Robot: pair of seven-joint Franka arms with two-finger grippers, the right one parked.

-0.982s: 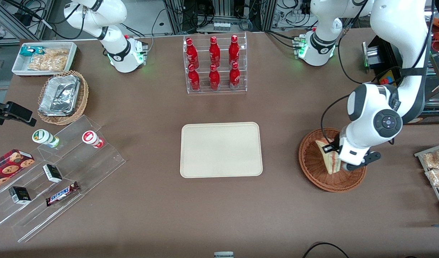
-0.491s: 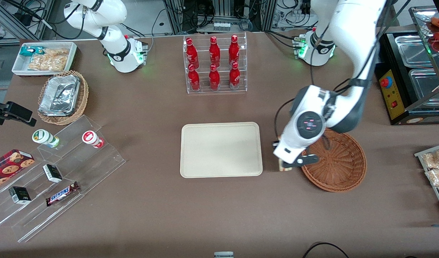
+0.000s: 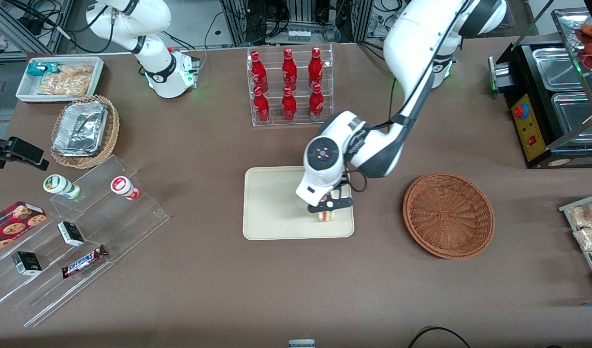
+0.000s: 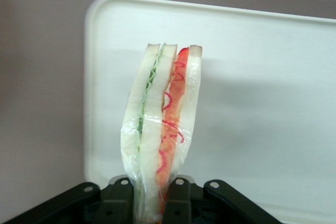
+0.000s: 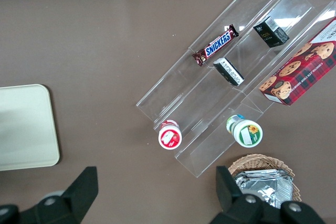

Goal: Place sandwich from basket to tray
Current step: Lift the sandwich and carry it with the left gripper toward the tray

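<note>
Counter [image 3: 204,290]: flat, matte brown surface.
Tray [image 3: 276,203]: smooth cream plastic rectangle, rounded corners, low raised rim, lying near the counter's middle.
Basket [image 3: 448,215]: round, shallow bowl of reddish-brown woven wicker, beside the tray toward the working arm's end, apart from it.
Gripper [image 3: 327,209]: black fingers [image 4: 178,203] pinching the sandwich at one end, over the tray's part nearest the basket.
Sandwich [image 4: 160,129]: pale bread wedge in clear wrap, green and red filling along the cut edge; its long axis runs straight out from the fingers. In the front view only a small end [image 3: 326,216] shows under the gripper, so whether it touches the tray is hard to tell.
</note>
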